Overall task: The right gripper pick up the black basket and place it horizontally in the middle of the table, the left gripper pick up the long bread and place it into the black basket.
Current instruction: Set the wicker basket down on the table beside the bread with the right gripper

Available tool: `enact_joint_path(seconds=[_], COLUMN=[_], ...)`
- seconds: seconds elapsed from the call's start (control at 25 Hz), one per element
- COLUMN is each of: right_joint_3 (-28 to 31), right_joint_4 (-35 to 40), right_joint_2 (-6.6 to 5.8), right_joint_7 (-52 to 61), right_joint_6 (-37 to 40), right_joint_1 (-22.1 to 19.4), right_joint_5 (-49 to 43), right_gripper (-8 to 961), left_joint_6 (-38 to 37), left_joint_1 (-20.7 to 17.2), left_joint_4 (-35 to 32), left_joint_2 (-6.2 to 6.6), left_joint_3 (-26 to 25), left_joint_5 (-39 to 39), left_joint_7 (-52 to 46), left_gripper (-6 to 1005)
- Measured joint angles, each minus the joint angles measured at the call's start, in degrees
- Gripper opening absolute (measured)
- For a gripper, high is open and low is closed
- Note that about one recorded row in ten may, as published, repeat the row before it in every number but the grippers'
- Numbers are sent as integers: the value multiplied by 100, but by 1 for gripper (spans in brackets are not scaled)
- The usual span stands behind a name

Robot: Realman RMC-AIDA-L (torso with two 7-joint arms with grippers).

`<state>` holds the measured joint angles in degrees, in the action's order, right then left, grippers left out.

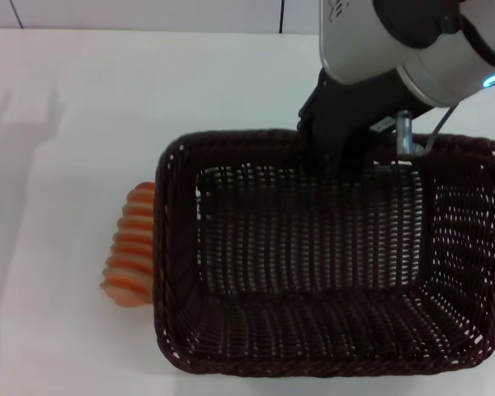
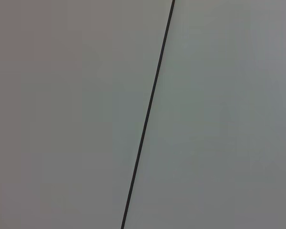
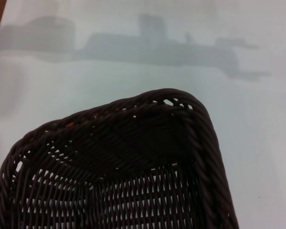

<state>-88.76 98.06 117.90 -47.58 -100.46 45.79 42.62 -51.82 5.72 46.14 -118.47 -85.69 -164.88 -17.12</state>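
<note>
The black basket (image 1: 172, 272) fills the near right of the head view, long side across, and looks raised off the white table (image 1: 74, 99). My right gripper (image 1: 334, 161) reaches down over the middle of its far rim and is shut on it. The right wrist view shows one end of the black basket (image 3: 133, 138) with the table beyond, and no fingers. The long bread (image 1: 132, 243), striped orange and cream, lies on the table just left of the basket, partly hidden by its left wall. The left gripper is out of view.
A wall seam (image 1: 280, 16) runs behind the table's far edge. An arm's shadow (image 1: 21, 124) falls on the table at the far left. The left wrist view shows only a plain grey surface with a thin black line (image 2: 148, 114).
</note>
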Motion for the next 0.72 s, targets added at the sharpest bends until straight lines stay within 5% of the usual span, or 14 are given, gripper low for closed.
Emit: enact_joint_path(seconds=[0.72], right_joint_3=[-443], right_joint_4=[-617], right_joint_2=[68], right_joint_7=[581], right_joint_6=[132], right_joint_1=[196], right_joint_5=[-487], right_gripper=[146], left_joint_6=[-76], left_joint_1=[6], left_joint_4=[-1], left_joint_2=[0], left_joint_3=[48], left_joint_5=[0], left_joint_7=[-2], left_gripper=[762])
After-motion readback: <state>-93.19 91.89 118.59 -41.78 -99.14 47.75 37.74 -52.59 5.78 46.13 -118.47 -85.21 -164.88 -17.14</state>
